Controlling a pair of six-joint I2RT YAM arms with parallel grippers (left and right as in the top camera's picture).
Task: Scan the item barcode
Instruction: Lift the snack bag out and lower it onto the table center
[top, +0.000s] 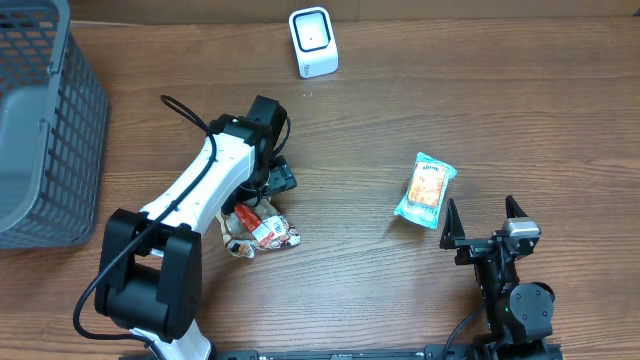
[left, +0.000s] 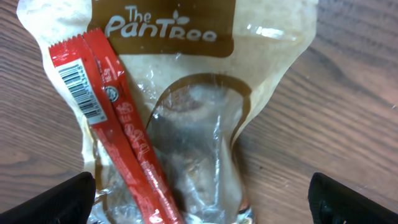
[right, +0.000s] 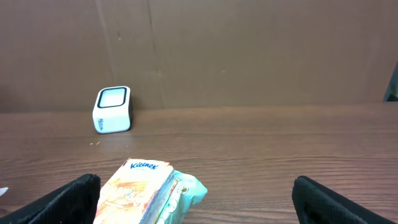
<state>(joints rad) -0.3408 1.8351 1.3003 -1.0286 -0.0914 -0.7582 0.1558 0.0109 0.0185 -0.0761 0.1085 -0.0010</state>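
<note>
A clear and brown snack bag (left: 193, 118) marked "The Pantree" lies flat on the wood table with a red stick packet (left: 121, 143) on top of it. The packet's white barcode (left: 79, 93) faces up. My left gripper (left: 202, 202) hangs open just above the bag, its fingertips (left: 62, 199) wide to either side and holding nothing. In the overhead view the bag (top: 262, 232) lies near the left gripper (top: 275, 182). The white scanner (top: 313, 42) stands at the back. A teal Kleenex pack (top: 425, 188) lies in front of my open, empty right gripper (top: 483, 215).
A grey mesh basket (top: 40, 130) fills the left edge of the table. In the right wrist view the scanner (right: 113, 109) stands far off at the left, with the Kleenex pack (right: 143, 190) close by and a brown wall behind.
</note>
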